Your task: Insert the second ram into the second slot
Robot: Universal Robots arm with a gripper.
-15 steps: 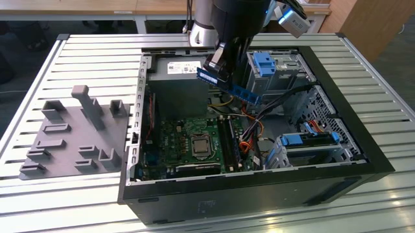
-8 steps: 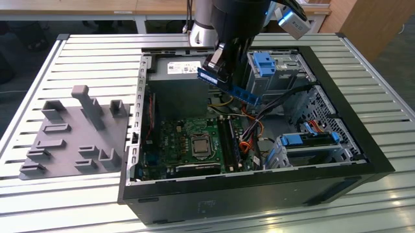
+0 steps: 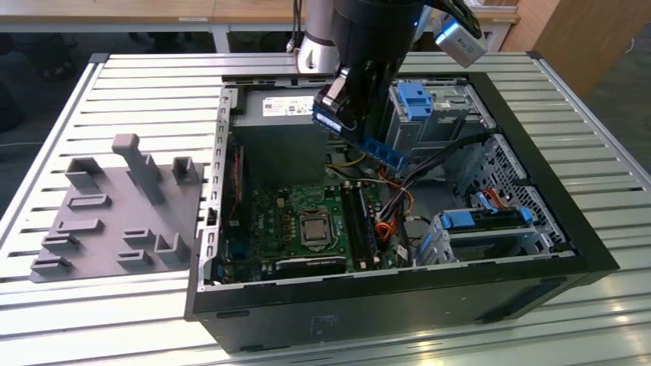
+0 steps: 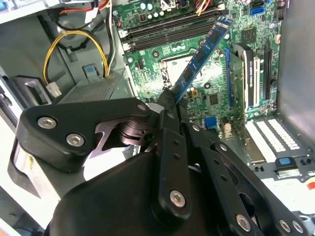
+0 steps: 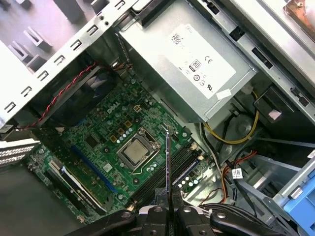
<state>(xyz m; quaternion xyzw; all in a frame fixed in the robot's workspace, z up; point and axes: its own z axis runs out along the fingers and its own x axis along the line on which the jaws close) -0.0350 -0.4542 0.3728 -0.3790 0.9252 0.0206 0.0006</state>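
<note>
Work surface: a slatted metal table [image 3: 152,84], its ribs running across. Two items rest directly on it. An open black computer case [image 3: 407,313] lies on its side, middle to the exterior view's right. A grey holder plate [image 3: 107,229] with upright blocks lies just beside the case, on the exterior view's left.

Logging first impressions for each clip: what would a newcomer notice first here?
The gripper holds the second ram, a thin blue stick, tilted in the air above the open computer case at the middle of the exterior view. Below it lies the green motherboard with its processor uncovered, and a grey holder tray sits on the slatted table at the exterior view's left.
</note>
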